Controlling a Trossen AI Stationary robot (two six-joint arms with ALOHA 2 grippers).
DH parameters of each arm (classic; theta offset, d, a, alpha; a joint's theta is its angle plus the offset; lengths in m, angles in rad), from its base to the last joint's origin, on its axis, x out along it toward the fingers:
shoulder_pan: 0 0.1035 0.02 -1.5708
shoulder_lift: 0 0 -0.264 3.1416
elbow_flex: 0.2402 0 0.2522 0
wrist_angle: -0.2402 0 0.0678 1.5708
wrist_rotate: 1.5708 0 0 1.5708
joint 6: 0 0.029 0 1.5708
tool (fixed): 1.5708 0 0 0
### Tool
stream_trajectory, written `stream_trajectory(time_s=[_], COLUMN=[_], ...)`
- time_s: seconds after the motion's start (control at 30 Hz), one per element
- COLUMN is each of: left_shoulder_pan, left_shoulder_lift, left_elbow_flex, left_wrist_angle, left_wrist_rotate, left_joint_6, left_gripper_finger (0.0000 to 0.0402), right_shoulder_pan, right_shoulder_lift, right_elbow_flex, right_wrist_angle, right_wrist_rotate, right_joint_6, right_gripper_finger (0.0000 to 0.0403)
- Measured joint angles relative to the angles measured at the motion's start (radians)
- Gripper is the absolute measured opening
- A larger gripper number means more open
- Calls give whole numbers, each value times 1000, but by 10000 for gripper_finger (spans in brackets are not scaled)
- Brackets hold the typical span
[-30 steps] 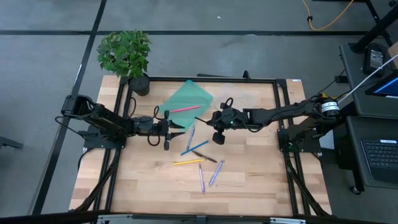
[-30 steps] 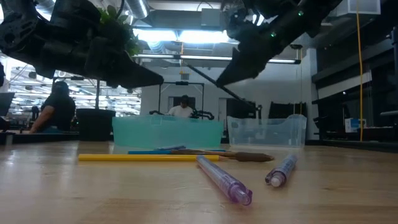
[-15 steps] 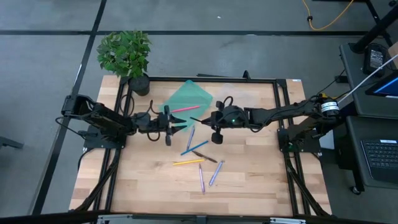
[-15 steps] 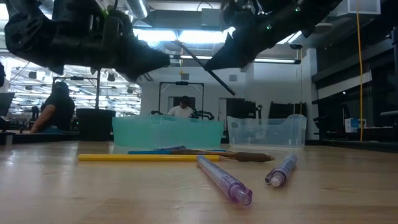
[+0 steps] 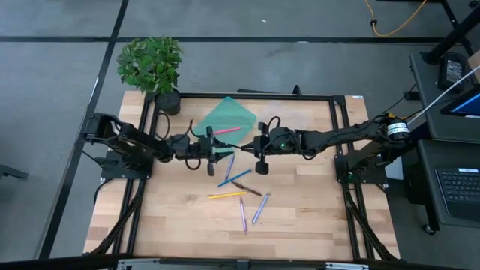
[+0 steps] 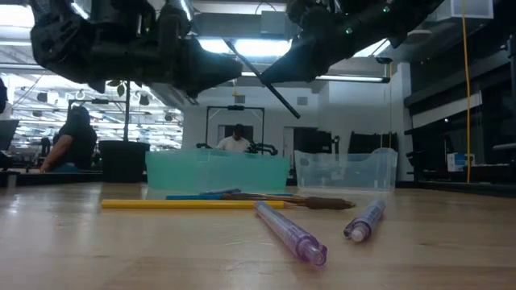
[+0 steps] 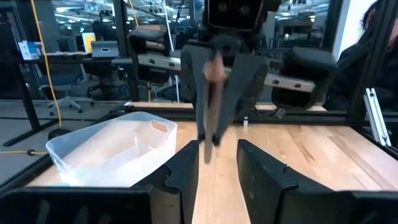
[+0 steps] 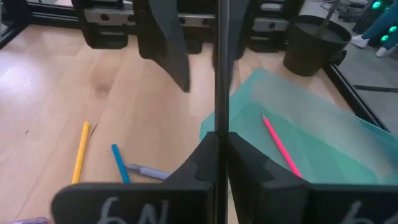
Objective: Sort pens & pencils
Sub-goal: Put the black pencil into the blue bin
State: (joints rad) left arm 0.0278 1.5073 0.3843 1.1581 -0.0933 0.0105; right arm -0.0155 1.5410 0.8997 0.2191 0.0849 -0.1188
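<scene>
My right gripper (image 5: 253, 142) is shut on a dark pencil (image 8: 222, 74) in the air above the table's middle. My left gripper (image 7: 214, 152) is open and faces it from the table's left. Its fingers stand on either side of the pencil's free end (image 7: 208, 152) without touching it. A pink pen (image 5: 223, 131) lies inside the teal tray (image 5: 229, 114). On the table lie a yellow one (image 5: 226, 196), a blue one (image 5: 235, 178), a dark one (image 5: 248, 189) and three lavender ones (image 5: 242, 214) (image 5: 260, 208) (image 5: 229, 165). My right gripper pinches the dark pencil between its two fingers (image 8: 208, 152), about midway along the shaft (image 6: 270, 80). The fingers come slanting down from the table's right. The pencil is lifted clear and slants; its upper end (image 6: 234, 48) points toward the left gripper.
A clear plastic bin (image 7: 112, 149) stands on the far side beside the teal tray. A potted plant (image 5: 152, 67) sits at the far left corner. A black frame rail (image 5: 247, 96) borders the table. People sit in the room beyond (image 6: 72, 137).
My left gripper has moved toward the table's right and risen, closing in on the right gripper until its open fingers flank the pencil's end. My right gripper has shifted slightly toward the table's left, still holding the pencil aloft.
</scene>
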Motion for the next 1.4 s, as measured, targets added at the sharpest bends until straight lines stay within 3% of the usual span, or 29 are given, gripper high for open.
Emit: stream_trajectory(time_s=[0.63,0.93,1.03,1.2,1.4], left_shoulder_pan=[13,25,27,27,27], left_shoulder_lift=[14,14,14,14,13], left_elbow_flex=[47,74,74,74,74], left_wrist_angle=[3,-27,-28,-28,-40], left_wrist_rotate=[12,80,80,80,81], left_joint_6=[52,81,81,80,97], left_gripper_finger=[102,101,86,17,16], right_shoulder_pan=[0,0,0,0,0], right_shoulder_lift=[0,0,0,0,1], right_elbow_flex=[0,0,0,0,0], right_wrist_angle=[1,1,1,0,-4], right_wrist_rotate=[-8,-11,-11,-13,-12], right_joint_6=[-17,-17,-17,-18,-17], right_gripper_finger=[25,25,25,25,25])
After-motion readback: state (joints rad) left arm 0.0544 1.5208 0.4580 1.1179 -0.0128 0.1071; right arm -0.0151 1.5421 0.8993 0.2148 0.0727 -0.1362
